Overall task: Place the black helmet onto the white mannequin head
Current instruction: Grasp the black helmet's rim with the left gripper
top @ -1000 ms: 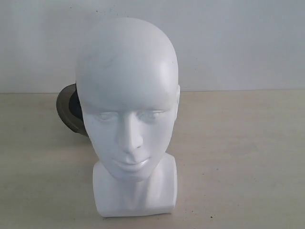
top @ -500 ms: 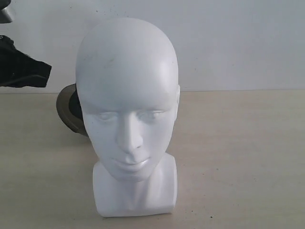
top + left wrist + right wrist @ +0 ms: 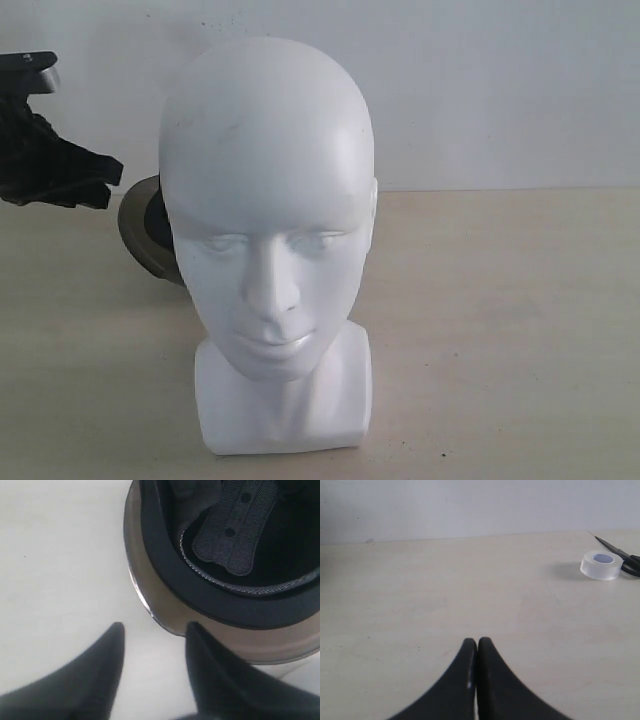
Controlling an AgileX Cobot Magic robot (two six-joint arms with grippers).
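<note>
The white mannequin head (image 3: 265, 240) stands upright in the near middle of the table, face toward the camera. Behind its left side only an edge of the black helmet (image 3: 148, 235) and its tinted visor shows. In the left wrist view the helmet (image 3: 225, 555) lies with its padded opening up, the smoky visor (image 3: 240, 635) along its rim. My left gripper (image 3: 154, 626) is open just above and beside the visor edge, holding nothing; it shows as a black arm (image 3: 50, 165) at the far left. My right gripper (image 3: 477, 641) is shut and empty over bare table.
A roll of clear tape (image 3: 601, 565) and black scissors (image 3: 620, 555) lie on the table in the right wrist view. A white wall backs the beige table (image 3: 500, 320).
The left arm has come into the exterior view from the left edge and moved down and right toward the helmet. The head and helmet have not moved.
</note>
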